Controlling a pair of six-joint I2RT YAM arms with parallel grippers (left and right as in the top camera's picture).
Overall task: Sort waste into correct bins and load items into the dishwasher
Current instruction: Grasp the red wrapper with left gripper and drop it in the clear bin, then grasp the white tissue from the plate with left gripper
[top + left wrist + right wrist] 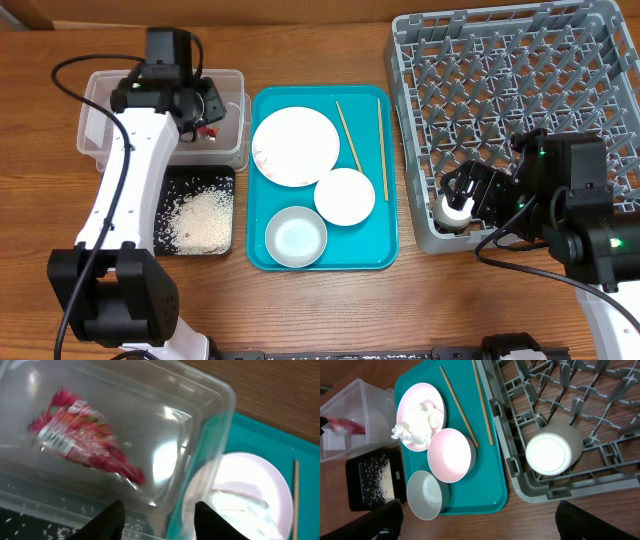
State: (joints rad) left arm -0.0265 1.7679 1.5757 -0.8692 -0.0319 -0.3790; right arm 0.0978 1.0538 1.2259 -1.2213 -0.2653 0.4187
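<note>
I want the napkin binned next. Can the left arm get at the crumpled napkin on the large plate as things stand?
Probably yes. The left end effector hangs open over the clear tub, beside the teal tray; the napkin lies uncovered on the large plate.

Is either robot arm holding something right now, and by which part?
Nothing. The left gripper and right gripper are open; the red wrapper is loose in the clear tub, the cup in the rack.

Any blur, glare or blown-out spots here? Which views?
Left wrist: the red wrapper is smeared by blur, and glare patches sit on the clear tub. Right wrist: sharp, but the base of the cup is blown out and the plate looks pinkish. Overhead: mostly sharp, but the plates are blown out.
</note>
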